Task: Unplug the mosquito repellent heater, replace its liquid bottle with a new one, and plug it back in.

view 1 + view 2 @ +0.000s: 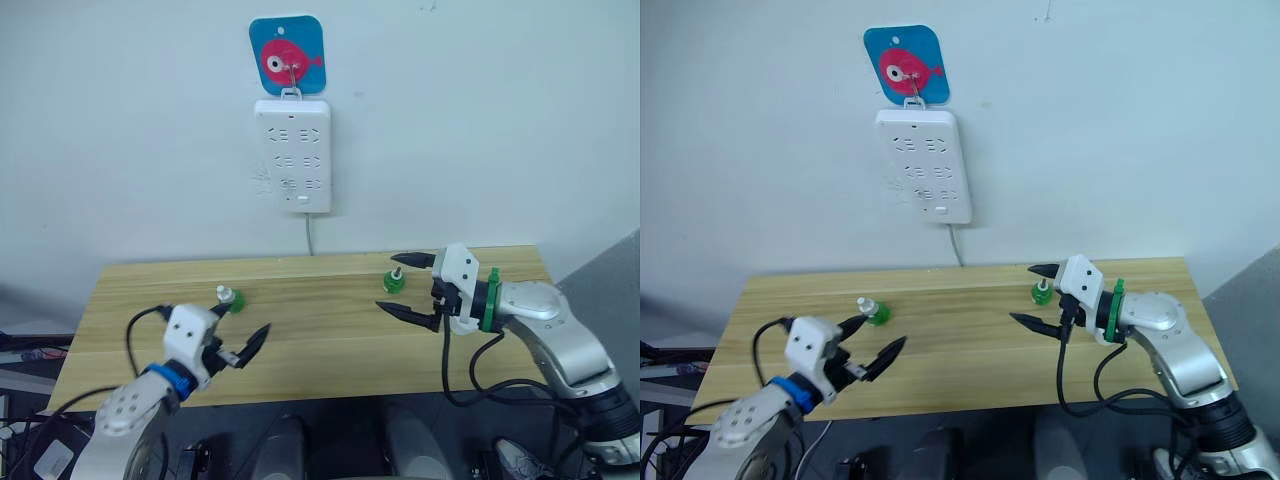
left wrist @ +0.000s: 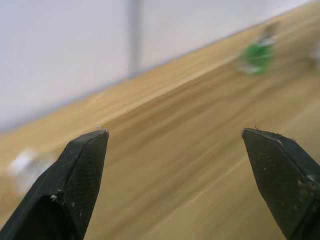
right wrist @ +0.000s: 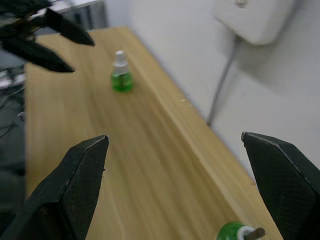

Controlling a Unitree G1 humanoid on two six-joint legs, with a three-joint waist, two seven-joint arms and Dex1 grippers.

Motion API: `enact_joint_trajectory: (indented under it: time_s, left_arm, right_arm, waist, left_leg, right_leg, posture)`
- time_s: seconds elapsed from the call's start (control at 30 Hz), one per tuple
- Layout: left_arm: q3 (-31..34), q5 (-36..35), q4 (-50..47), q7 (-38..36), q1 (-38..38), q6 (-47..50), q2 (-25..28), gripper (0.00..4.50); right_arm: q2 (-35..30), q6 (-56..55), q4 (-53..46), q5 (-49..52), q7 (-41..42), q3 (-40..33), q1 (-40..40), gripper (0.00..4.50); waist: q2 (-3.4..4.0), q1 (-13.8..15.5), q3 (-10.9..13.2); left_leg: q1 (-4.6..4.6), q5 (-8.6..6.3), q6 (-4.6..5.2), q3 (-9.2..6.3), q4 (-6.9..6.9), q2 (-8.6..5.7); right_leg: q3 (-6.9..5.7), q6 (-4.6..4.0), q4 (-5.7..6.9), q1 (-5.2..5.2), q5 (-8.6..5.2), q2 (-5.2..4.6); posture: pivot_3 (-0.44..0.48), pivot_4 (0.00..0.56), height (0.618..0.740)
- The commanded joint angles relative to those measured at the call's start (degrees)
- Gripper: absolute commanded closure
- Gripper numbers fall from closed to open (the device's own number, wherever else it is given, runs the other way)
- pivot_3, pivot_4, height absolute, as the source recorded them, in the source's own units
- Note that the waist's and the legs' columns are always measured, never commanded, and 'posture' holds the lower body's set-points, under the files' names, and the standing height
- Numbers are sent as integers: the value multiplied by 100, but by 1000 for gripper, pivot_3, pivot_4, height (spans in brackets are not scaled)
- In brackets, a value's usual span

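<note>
A wooden table (image 1: 320,340) spans the lower frame; two green bottles stand on it, one left (image 1: 229,299), one right (image 1: 393,280).

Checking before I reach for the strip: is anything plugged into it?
No, the wall power strip has bare sockets, and only green bottles stand on the table.

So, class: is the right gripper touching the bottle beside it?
Apart. In the right eye view, the right gripper is open, with table between the bottle and its fingers.
</note>
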Motion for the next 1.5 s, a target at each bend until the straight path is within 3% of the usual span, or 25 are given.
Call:
enact_joint_trajectory:
  time_s: [0.03, 0.23, 0.47, 0.77, 1.07, 1.5]
  left_arm:
    - [311, 62, -95, 306, 419, -166, -210, 0]
    - [548, 49, 224, 262, 873, -286, -280, 0]
    - [578, 104, 502, 212, 692, -202, -85, 0]
    - [59, 477, 1563, 178, -631, -168, 55, 0]
    - [-237, 855, 3639, -4, -2150, -868, 168, 0]
    - [-499, 1045, 5349, -52, -3253, -1680, -23, 0]
  right_arm:
    - [-316, 281, -416, 145, 350, -20, -107, 47]
    - [-541, 674, -671, 223, 502, -43, -258, 47]
    - [-667, 817, -953, 224, 557, -58, -223, 47]
    - [-256, 1429, -1154, 160, 23, 159, -627, 47]
    - [34, 2205, -1631, 388, -311, 301, -926, 47]
    - [-25, 2721, -2020, 801, -427, 231, -963, 47]
  waist:
    - [-2, 67, 1]
    - [-15, 204, 3]
    - [-18, 210, 4]
    - [-46, 188, 30]
    - [-68, 166, 119]
    - [-80, 53, 270]
  left_leg:
    - [0, 0, 0, 0, 1, 0]
    - [0, 0, 0, 2, 3, -3]
    - [-7, 0, -1, -3, 1, -2]
    - [-5, 1, -1, -9, 2, 0]
    - [-13, 1, -1, -21, 3, 1]
    - [-26, 1, -2, -45, 8, -1]
  right_leg:
    - [0, 0, 0, 0, 0, 0]
    - [-2, 1, -3, 3, 0, -1]
    - [-11, 1, -15, 3, 0, -1]
    - [-20, 0, -9, 4, 1, 0]
    - [-38, -1, -10, 0, 1, -6]
    - [-62, -2, -5, -3, 2, -12]
  posture:
    - [30, 230, 740]
    - [43, 229, 740]
    - [26, 238, 740]
    - [6, 264, 740]
    - [-30, 307, 740]
    - [-63, 338, 740]
